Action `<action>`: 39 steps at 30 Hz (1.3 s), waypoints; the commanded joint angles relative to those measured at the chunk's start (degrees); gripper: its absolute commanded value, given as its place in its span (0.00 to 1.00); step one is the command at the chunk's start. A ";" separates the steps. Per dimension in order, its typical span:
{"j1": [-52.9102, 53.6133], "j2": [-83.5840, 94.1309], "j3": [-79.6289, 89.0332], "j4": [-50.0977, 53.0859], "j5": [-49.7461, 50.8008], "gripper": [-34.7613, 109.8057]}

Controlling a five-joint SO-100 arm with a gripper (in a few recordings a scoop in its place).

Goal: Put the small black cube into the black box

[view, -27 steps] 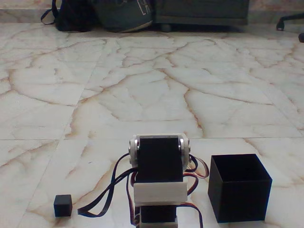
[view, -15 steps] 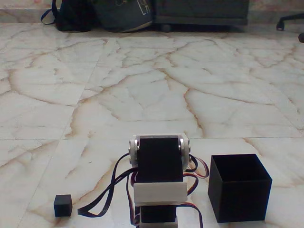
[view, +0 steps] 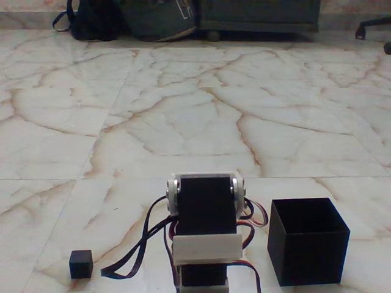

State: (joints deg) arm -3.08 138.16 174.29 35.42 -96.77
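Note:
The small black cube (view: 80, 264) rests on the marble floor at the lower left of the fixed view. The black box (view: 308, 240) stands open-topped at the lower right, its hollow inside dark. Between them, at the bottom centre, is the arm's upper part: a black servo block in a white bracket with black, red and brown cables hanging off it. The arm's own body blocks any sight of its fingers, so the gripper's state cannot be told. The cube lies well left of the arm and apart from it.
Pale veined marble floor (view: 195, 122) stretches away behind the arm. Dark bags (view: 131, 18) and a dark cabinet base (view: 259, 15) line the far edge. A chair's wheeled foot (view: 372, 27) shows at the top right.
The arm's servo block and cables have shifted very slightly. The cube and the box have stayed where they were.

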 commanded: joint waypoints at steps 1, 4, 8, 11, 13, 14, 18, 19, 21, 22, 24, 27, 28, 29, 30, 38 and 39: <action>-3.87 1.32 -8.35 3.60 4.66 0.27; -15.47 -2.64 -22.85 11.60 17.23 0.28; -24.96 -19.42 -43.07 17.23 27.33 0.28; -30.67 -27.42 -51.15 18.02 30.06 0.29; -34.37 -34.54 -57.39 17.75 33.31 0.29; -35.51 -37.97 -60.91 17.75 34.10 0.29; -38.32 -50.27 -74.00 18.11 37.71 0.29; -39.02 -52.21 -75.50 19.07 38.32 0.29; -39.81 -56.87 -78.31 20.48 40.69 0.29; -39.99 -59.68 -79.45 20.39 41.57 0.29; -40.08 -63.72 -82.09 20.21 42.80 0.29; -40.96 -70.22 -87.10 20.21 45.35 0.29; -41.40 -71.19 -87.28 20.13 45.79 0.29; -41.57 -72.60 -87.63 20.21 45.53 0.30; -41.48 -74.00 -88.07 20.13 44.65 0.30; -39.99 -84.55 -94.04 16.52 42.19 0.30; -39.90 -85.08 -94.57 16.35 42.36 0.30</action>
State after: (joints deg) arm -43.42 53.00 82.53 52.29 -54.23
